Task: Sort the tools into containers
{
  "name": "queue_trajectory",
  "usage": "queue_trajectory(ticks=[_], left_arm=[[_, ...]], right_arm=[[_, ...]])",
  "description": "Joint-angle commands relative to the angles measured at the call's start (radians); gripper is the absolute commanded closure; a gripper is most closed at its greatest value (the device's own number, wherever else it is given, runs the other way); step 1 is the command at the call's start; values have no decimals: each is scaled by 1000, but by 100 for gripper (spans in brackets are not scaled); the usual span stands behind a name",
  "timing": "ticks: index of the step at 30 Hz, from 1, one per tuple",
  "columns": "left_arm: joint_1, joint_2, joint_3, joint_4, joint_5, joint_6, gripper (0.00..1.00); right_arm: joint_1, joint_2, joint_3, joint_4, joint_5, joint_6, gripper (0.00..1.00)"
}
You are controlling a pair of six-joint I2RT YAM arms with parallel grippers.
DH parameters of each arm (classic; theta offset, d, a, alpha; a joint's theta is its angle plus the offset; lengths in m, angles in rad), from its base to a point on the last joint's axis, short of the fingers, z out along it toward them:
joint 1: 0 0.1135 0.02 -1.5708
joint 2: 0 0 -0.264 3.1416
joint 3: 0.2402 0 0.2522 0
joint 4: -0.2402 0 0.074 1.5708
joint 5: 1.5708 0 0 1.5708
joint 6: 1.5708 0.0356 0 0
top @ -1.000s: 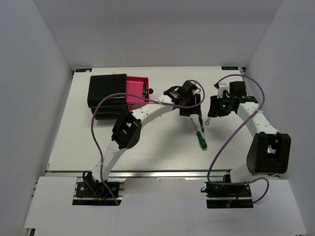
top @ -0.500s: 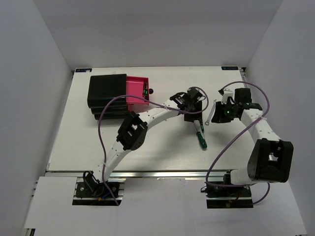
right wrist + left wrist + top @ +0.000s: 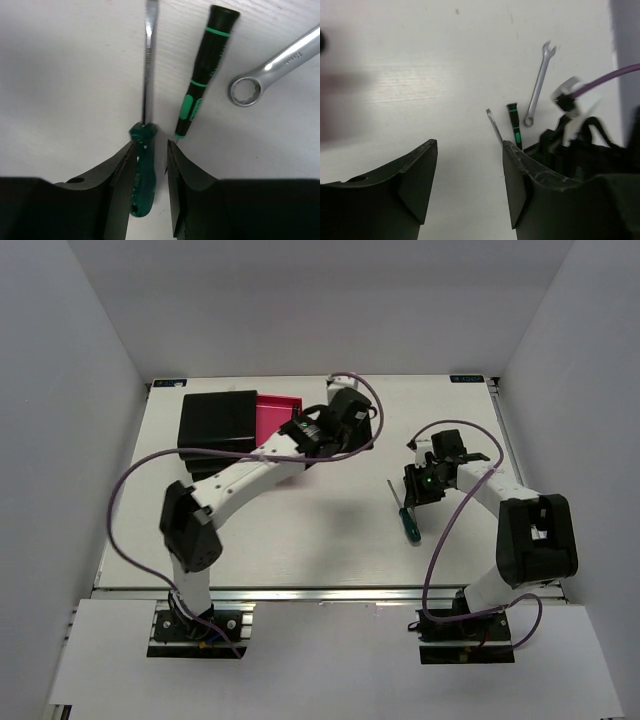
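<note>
The green-handled screwdriver point(image 3: 142, 175) lies on the table point(image 3: 330, 530), also seen in the top view point(image 3: 406, 517). My right gripper point(image 3: 150, 142) point(image 3: 414, 488) hovers over it, jaws narrowly open on either side of the handle. A slim black-handled screwdriver point(image 3: 205, 65) and the silver wrench point(image 3: 272, 65) lie just beside it. My left gripper point(image 3: 470, 145) point(image 3: 358, 425) is open and empty, next to the pulled-out pink drawer point(image 3: 272, 412) of the black cabinet point(image 3: 215, 425). The left wrist view shows the wrench point(image 3: 538, 82) and the slim screwdriver point(image 3: 515, 127) ahead.
The right arm's purple cable point(image 3: 605, 80) and black wrist point(image 3: 585, 155) stand to the right in the left wrist view. The left arm's cable point(image 3: 130, 480) loops over the table's left side. White walls close in the table on three sides.
My left arm has swung back left from the tools to the open drawer. My right gripper has moved left and down over the green screwdriver.
</note>
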Motion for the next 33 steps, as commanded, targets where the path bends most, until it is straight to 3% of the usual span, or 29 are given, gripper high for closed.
queue_trajectory(ticks=[1,9,25,30,32,33], left_arm=[[1,-180,-59,8,-131,43,35],[1,-416,-168,0,-264,60,32],[2,-527,-298,-26,-301,12,31],[1,-533,-291,-44,-315,11,31],[2,-537,-286,-58,-324,8,31],[2,-547,-286,-72,-334,5,31]], right_arm=[[17,39,35,37,118,59,63],[40,88,78,38,204,61,63],[48,244,175,84,238,119,64],[58,280,175,100,287,116,69],[67,284,165,104,313,112,76],[75,286,159,106,342,112,84]])
